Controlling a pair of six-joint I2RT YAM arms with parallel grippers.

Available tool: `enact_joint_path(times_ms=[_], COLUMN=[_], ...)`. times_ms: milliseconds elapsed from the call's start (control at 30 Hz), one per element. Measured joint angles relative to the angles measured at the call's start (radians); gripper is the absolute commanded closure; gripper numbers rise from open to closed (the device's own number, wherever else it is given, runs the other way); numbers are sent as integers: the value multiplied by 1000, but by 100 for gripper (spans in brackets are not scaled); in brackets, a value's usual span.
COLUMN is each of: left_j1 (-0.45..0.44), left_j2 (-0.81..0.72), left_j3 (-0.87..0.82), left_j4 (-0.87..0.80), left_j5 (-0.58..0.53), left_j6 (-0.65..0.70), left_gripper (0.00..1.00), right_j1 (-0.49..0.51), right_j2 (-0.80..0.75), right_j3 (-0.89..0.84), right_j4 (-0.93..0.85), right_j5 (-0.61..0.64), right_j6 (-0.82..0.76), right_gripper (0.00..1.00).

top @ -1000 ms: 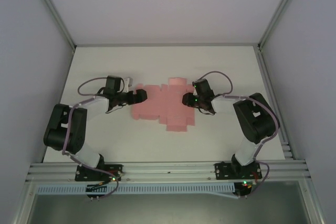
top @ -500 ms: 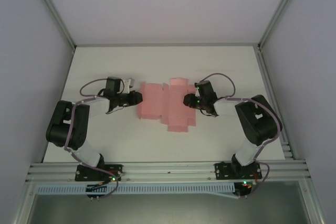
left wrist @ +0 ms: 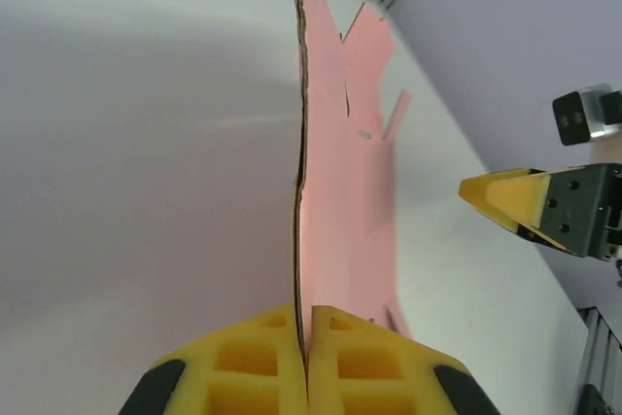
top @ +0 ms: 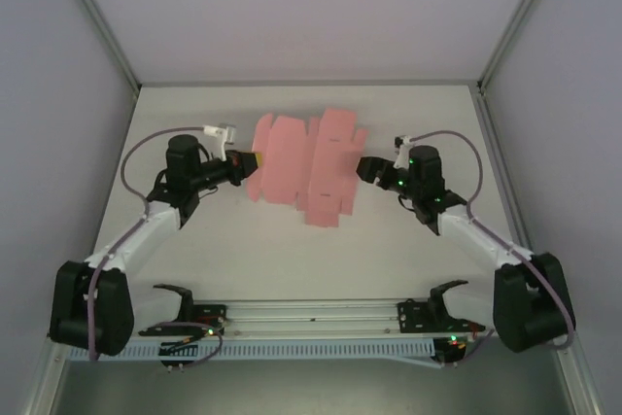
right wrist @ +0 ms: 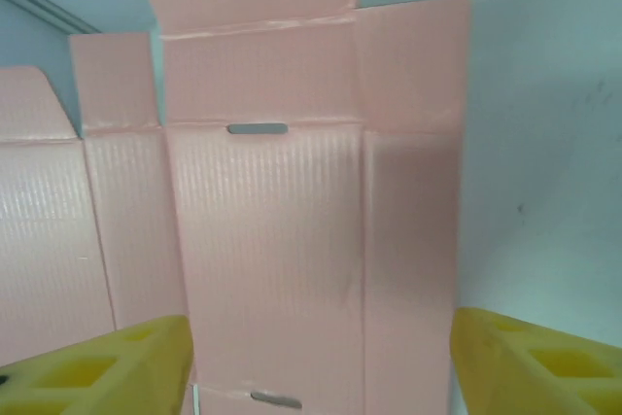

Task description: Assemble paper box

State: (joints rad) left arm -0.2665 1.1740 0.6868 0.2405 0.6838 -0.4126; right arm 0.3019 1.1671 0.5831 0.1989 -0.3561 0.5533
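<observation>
Left gripper (top: pixel 255 159) was clamped right down on the left edge of the paper box (top: pixel 306 167), yellow pads pressed flat together with just the thin pink card pinched between them. From the left wrist cam you got the sheet dead edge-on, running straight away from the fingertips (left wrist: pixel 243 366) with its tabs fanning off to the right.

From the top, the box was a flat multi-panel cut-out, not folded up, sitting around the middle of the white table (top: pixel 194 114) and reaching from the left gripper across toward the right one. It looked tipped up rather than lying flat, though honestly I couldn't tell whether its lower edge was touching the table or not.

Right gripper (top: pixel 367 168) was just off the card's right edge, jaws spread wide and holding nothing. On the left wrist cam one of its yellow fingers (left wrist: pixel 505 199) sat clear of the sheet, with bare table showing between them. The right wrist cam looked straight at the pink panels, with both its fingers low in the corners, a tall centre panel framed between them, and two little grey slots (right wrist: pixel 258 128) in that panel.
</observation>
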Motion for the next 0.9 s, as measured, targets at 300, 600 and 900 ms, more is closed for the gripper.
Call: enact_joint_path(times_ms=[300, 600, 900], left_j1=[-16, -24, -24], left_j2=[-142, -237, -256], left_j3=[-6, -6, -7], left_j4=[61, 107, 76], left_j5=[106, 135, 54], left_j6=[-39, -116, -137], left_gripper=[100, 100, 78], right_j1=[-137, -148, -150], right_j2=[-86, -33, -88], right_j3=[-186, -220, -237], right_j4=[211, 641, 713], right_j5=[-246, -481, -550], right_j6=[43, 230, 265], right_gripper=[20, 59, 100])
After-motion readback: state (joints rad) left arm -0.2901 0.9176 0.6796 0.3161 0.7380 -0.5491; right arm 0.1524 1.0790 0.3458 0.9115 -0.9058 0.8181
